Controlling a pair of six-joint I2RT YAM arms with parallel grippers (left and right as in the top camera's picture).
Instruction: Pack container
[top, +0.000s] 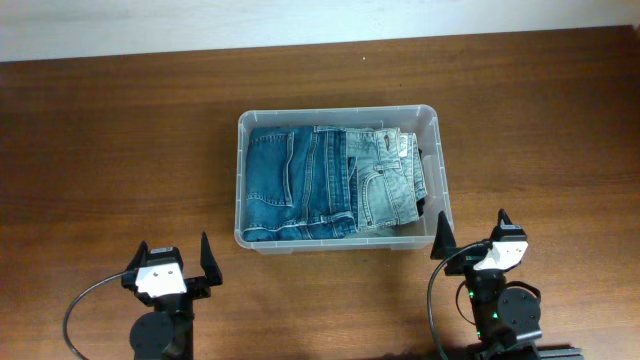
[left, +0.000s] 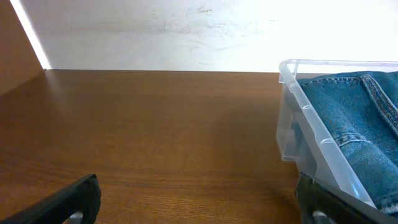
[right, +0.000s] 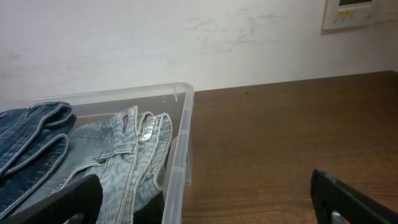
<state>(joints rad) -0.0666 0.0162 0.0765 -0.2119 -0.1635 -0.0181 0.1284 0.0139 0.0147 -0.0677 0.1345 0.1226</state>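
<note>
Clear plastic container sits mid-table, long side toward the arms; rounded corners, rolled rim, see-through walls. Inside: folded dark blue jeans on the left, paler washed jeans on the right, overlapping, filling the floor.

Left gripper near the front-left corner, fingers spread, empty. Right gripper just beside the front-right corner, fingers apart, empty.

Wall panel: print too small to read.

Brown wood table; white wall
</note>
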